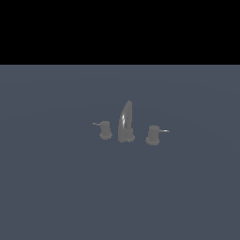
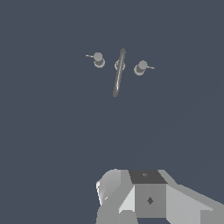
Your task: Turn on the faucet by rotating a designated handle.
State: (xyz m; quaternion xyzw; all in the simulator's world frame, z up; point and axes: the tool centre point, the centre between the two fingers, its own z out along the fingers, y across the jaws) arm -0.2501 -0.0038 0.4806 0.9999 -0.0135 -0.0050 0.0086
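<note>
The faucet (image 1: 125, 122) stands on the flat grey-blue floor in the middle of the exterior view, its tall curved spout carrying a shiny streak. The handle (image 1: 153, 135) is the larger knob on the exterior view's right, with a thin pale lever (image 1: 164, 131) pointing outward. The smaller knob (image 1: 105, 130) with a short dark lever is on the left. The wrist view looks down on the spout (image 2: 118, 73), the handle (image 2: 140, 67) and the smaller knob (image 2: 99, 59) from far off. The grey housing of my hand (image 2: 148, 197) shows, with the grey finger parts on either side.
The grey-blue floor (image 1: 56, 187) spreads around the faucet in all directions. A black band fills the upper part of the exterior view. My arm does not appear in the exterior view.
</note>
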